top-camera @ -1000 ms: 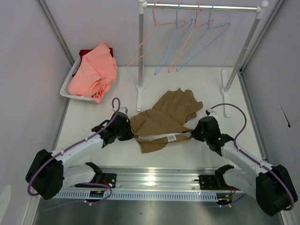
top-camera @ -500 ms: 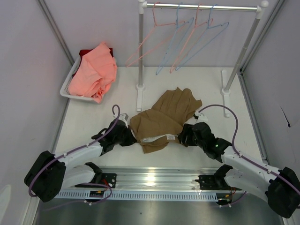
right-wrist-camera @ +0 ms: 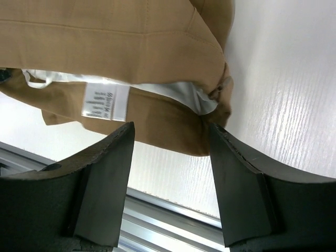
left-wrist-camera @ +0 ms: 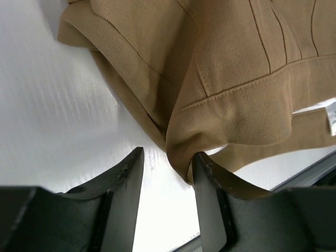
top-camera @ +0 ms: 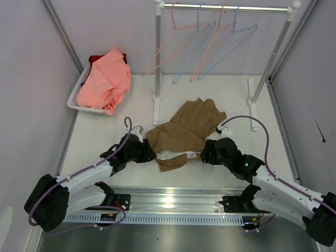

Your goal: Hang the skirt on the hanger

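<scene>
**Top external view: skirt flat on the table, both grippers parted at its waistband**

The skirt [top-camera: 186, 131] is seen spread on the white table [top-camera: 100, 139], near the front edge and just in front of the rack's feet. Its waistband is turned toward the arms, with the white lining and a small label [right-wrist-camera: 105, 103] exposed. The pleated hem is fanned out toward the rack.

The left gripper [top-camera: 149, 152] is placed at the waistband's left end. In the left wrist view its fingers [left-wrist-camera: 126, 173] are held apart, and a folded corner of the waistband rests against the inner face of one finger without being pinched. The right gripper [top-camera: 206, 153] is placed at the waistband's right end. In the right wrist view its jaws are spread wide, the waistband edge is framed between them, and no fabric is clamped.

Two pale blue hangers [top-camera: 228, 53] are hung on the rail [top-camera: 226, 7] among pink hangers [top-camera: 157, 58], well apart from the skirt. A salmon-pink garment [top-camera: 105, 79] is piled in a white basket [top-camera: 73, 102] at the back left.
</scene>
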`<action>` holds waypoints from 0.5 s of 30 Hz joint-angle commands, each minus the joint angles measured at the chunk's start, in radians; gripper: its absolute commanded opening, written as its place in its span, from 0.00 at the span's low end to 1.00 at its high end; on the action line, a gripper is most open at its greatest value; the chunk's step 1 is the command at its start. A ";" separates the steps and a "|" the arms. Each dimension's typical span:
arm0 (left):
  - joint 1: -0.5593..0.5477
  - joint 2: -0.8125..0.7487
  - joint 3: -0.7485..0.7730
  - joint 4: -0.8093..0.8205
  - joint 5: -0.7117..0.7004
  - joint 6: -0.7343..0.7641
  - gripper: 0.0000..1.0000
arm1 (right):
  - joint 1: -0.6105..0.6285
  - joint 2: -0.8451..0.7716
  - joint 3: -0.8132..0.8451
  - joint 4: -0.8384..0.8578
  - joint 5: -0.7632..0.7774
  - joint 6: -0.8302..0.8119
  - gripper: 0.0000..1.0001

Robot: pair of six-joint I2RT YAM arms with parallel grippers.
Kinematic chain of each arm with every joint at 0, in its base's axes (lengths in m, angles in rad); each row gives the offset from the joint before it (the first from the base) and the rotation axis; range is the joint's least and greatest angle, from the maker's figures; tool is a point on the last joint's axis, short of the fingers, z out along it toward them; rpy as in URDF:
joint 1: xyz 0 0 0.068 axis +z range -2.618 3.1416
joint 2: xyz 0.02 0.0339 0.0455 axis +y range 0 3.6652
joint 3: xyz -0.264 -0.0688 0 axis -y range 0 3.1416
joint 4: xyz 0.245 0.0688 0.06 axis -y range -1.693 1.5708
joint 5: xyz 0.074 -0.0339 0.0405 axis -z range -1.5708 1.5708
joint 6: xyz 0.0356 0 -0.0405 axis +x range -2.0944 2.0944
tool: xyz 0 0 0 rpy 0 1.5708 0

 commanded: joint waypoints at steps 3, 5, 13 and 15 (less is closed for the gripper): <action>-0.006 -0.109 0.063 -0.078 -0.021 0.043 0.50 | 0.008 0.012 0.093 -0.023 0.058 -0.024 0.62; -0.006 -0.134 0.075 -0.110 -0.014 0.055 0.52 | 0.008 0.036 0.126 -0.034 0.060 -0.027 0.61; -0.008 -0.179 0.107 -0.158 0.027 0.074 0.53 | 0.000 0.125 0.296 -0.092 0.106 -0.045 0.61; -0.016 -0.182 0.116 -0.170 0.022 0.077 0.53 | -0.029 0.150 0.363 -0.113 0.104 -0.057 0.61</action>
